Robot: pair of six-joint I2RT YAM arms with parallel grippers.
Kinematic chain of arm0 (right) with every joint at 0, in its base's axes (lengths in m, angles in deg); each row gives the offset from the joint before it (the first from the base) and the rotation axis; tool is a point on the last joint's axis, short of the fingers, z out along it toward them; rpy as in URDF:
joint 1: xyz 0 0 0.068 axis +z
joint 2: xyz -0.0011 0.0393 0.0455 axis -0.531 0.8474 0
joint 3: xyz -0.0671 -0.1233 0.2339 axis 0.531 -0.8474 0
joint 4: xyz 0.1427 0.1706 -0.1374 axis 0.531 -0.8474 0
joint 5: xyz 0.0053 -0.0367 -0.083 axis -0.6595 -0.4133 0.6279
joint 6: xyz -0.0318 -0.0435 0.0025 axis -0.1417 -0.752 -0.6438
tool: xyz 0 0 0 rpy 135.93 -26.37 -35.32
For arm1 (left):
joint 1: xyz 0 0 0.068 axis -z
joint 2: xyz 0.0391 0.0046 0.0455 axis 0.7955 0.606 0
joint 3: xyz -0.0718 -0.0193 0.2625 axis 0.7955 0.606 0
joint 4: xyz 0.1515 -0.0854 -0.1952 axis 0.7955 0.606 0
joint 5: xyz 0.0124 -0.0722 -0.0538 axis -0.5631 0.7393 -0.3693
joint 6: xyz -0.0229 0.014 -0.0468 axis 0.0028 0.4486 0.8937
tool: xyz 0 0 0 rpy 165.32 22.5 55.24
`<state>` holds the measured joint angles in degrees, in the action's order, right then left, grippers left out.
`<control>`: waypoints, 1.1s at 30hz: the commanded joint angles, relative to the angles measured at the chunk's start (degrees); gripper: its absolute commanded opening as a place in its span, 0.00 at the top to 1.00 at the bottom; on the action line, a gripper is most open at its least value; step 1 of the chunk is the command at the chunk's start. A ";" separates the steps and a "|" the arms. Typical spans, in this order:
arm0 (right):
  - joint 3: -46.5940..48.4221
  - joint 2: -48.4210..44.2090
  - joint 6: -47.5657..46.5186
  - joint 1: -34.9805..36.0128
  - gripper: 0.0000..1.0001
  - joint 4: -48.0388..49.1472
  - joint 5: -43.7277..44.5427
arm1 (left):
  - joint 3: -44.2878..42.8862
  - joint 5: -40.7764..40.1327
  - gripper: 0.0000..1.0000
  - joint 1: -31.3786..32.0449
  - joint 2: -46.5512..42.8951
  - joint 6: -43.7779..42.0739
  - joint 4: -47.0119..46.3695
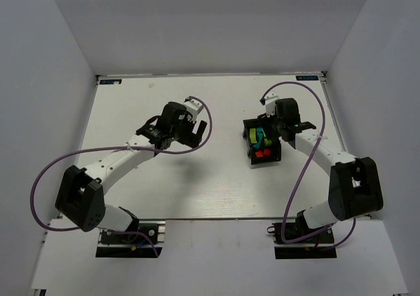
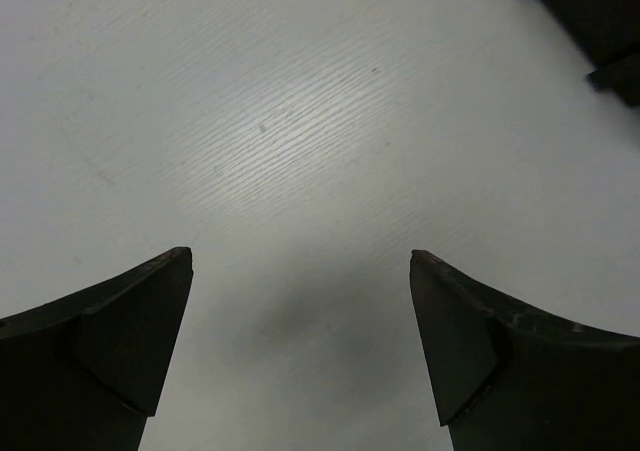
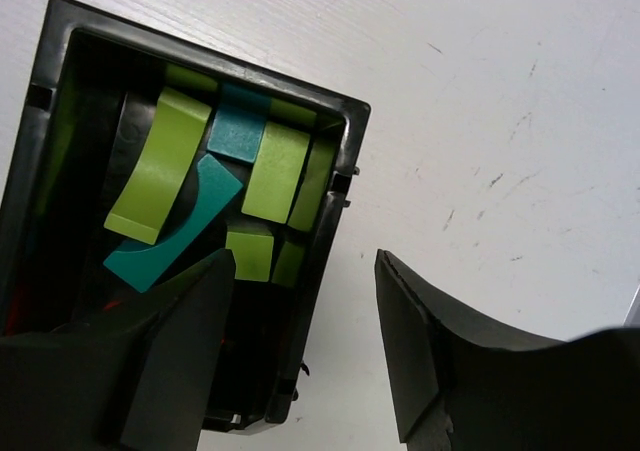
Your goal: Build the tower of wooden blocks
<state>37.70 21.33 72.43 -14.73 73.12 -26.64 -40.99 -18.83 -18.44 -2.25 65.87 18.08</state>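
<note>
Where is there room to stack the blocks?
The bare table between the left gripper and the black box is free, as is the far strip behind both grippers. Crowded: inside the box, full of blocks, right gripper over its rim.

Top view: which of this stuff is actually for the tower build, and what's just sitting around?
For the job:
- lime-green blocks, teal blocks and red blocks, all inside the black box
- left tool and right tool, both open

Just there:
- black box, only the container
- table
</note>
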 commanded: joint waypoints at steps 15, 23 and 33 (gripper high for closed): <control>0.62 1.44 1.13 -1.61 0.35 -0.38 -1.31 | 7.55 -0.18 0.41 0.28 -7.36 -2.09 -4.09; 1.94 5.13 2.01 -3.02 0.48 -2.85 -3.86 | 6.41 6.78 0.21 0.28 -6.82 -2.71 -3.48; 2.82 6.02 1.83 -3.63 0.98 -4.87 -7.11 | 6.41 8.37 0.21 0.28 -9.20 -2.19 -4.00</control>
<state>39.08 27.08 75.23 -18.23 69.74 -33.35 -33.91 -12.23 -18.44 -8.87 63.51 14.17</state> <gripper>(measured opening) 0.223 0.791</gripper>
